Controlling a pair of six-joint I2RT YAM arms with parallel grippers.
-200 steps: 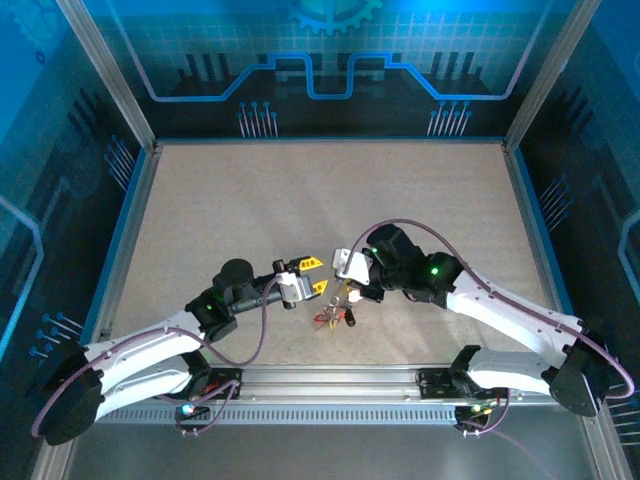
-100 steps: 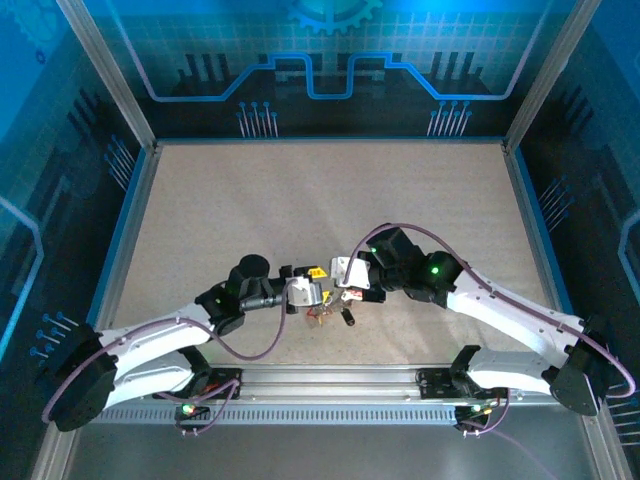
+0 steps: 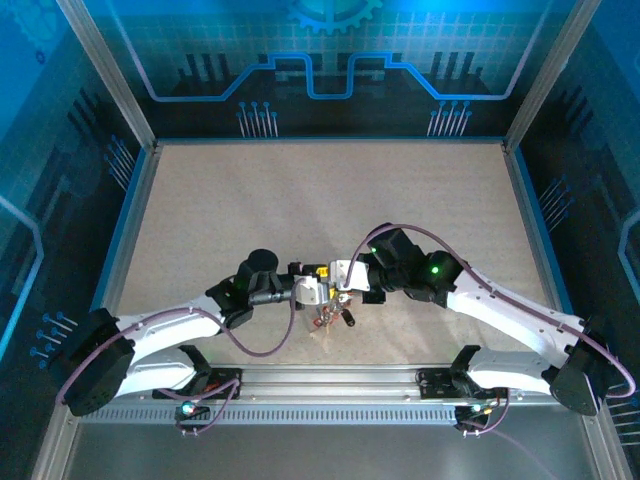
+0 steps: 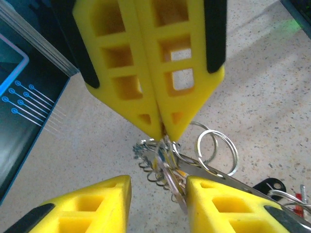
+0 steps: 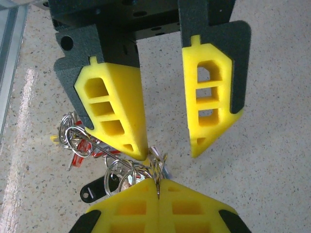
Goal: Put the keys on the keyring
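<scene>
- While your right end effector [image 5: 158, 187] is clamping the keyring [image 4: 232, 145] over the counter's [image 5: 272, 145] near half, your left end effector [image 5: 168, 154] is standing open beside it.
- Keys [image 5: 80, 148] are likely handling light, stiff, slippery; be taking their plastic heads.

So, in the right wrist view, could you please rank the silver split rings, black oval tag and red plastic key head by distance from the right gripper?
1. Silver split rings, beside the right gripper.
2. Black oval tag, lower left of frame.
3. Red plastic key head, far left.
</scene>
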